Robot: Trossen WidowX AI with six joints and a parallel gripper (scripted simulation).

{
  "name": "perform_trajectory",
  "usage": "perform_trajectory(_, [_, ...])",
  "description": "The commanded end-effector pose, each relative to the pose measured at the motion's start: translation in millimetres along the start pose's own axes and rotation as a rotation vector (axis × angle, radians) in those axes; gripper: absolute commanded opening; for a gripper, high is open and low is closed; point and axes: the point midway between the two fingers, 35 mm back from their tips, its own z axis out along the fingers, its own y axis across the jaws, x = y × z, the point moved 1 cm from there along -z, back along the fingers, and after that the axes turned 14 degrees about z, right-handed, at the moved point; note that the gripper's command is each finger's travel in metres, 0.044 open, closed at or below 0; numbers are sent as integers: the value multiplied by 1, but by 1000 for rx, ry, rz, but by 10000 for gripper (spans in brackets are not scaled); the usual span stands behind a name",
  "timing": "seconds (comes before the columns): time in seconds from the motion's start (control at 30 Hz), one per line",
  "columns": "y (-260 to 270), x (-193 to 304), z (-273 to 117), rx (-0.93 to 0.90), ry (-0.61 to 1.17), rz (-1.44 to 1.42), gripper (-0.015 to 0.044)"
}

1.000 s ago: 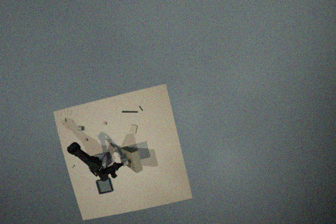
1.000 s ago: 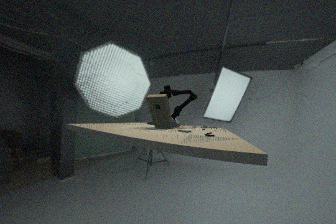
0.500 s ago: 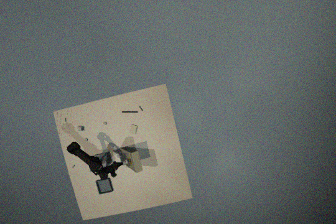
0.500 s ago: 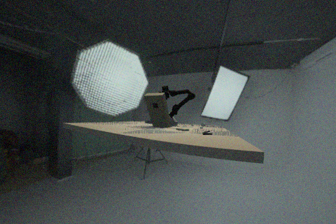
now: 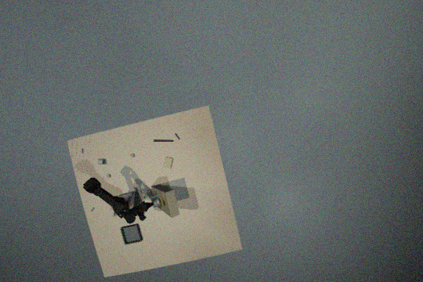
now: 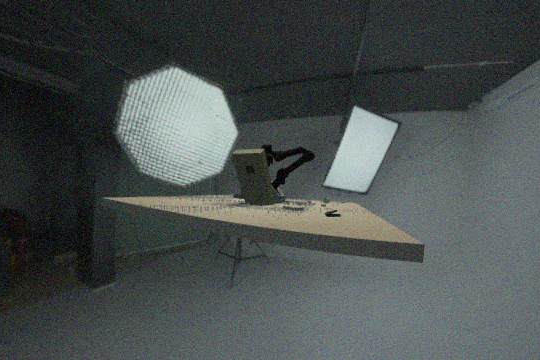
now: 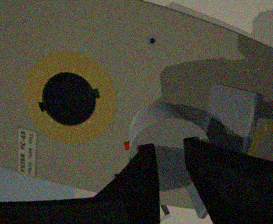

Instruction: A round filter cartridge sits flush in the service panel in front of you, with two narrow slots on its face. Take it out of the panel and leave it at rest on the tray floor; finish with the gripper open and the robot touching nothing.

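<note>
The service panel [image 5: 171, 207] [image 6: 254, 186] [image 7: 132, 30] stands upright. In the wrist view its yellow ring [image 7: 106, 112] surrounds an open dark round hole [image 7: 68, 99] with two small side notches. The grey round cartridge [image 7: 169, 131] is out of that hole, in front of the panel, low right of the ring. My gripper [image 7: 167, 147] is shut on the cartridge; the fingers hide part of its face, and its slots cannot be made out. A dark-rimmed square tray [image 5: 123, 235] lies on the table beside the arm, away from the panel.
A printed label [image 7: 27, 152] is below the ring. Part of another yellow ring [image 7: 256, 145] shows at the wrist view's right edge. On the table [image 5: 217, 219] lie a dark bar [image 5: 163, 140], a pale block [image 5: 168, 162] and several small objects. The arm [image 5: 109, 197] casts shadows across the panel.
</note>
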Motion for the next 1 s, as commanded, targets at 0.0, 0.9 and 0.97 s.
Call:
perform_trajectory(0.0, [4, -1, 0, -6, -2, -9, 79])
perform_trajectory(0.9, [94, -16, -24, -15, -14, -27, 194])
perform_trajectory(0.97, [110, -18, -36, -17, -16, -31, 247])
